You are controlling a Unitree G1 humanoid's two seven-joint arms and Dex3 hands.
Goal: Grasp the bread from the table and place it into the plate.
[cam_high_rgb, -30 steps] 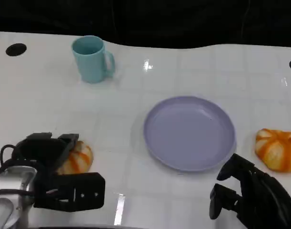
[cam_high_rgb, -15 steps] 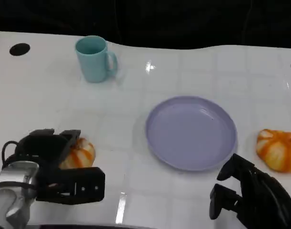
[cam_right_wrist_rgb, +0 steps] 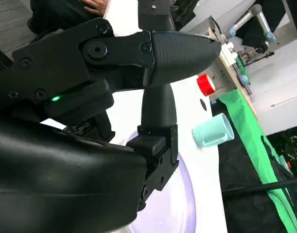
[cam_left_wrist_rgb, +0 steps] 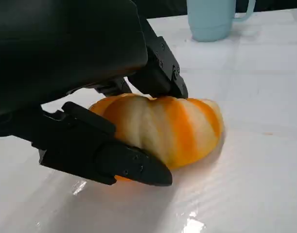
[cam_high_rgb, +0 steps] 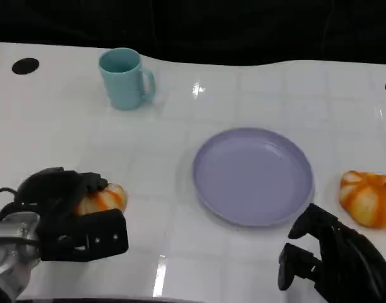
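Note:
An orange-and-white striped bread (cam_high_rgb: 107, 198) lies on the white table at the lower left. My left hand (cam_high_rgb: 65, 214) wraps around it. In the left wrist view the bread (cam_left_wrist_rgb: 167, 127) sits between the thumb (cam_left_wrist_rgb: 109, 156) in front and the fingers (cam_left_wrist_rgb: 158, 77) behind, both touching it, and it rests on the table. The lavender plate (cam_high_rgb: 208, 189) stands empty in the middle, also seen as the plate (cam_right_wrist_rgb: 183, 209) in the right wrist view. My right hand (cam_high_rgb: 325, 260) rests at the lower right, fingers apart and holding nothing, just in front of the plate.
A second striped bread (cam_high_rgb: 367, 198) lies right of the plate near the table's edge. A teal mug (cam_high_rgb: 124, 79) stands at the back left, also the mug (cam_right_wrist_rgb: 214, 130). Black holes (cam_high_rgb: 25, 65) mark the table's far corners. A person's hand (cam_right_wrist_rgb: 96, 5) shows beyond the table.
My left hand's thumb and fingers have drawn in around the bread and the hand has shifted slightly left. The right hand has stayed still. The camera shifted a little at first.

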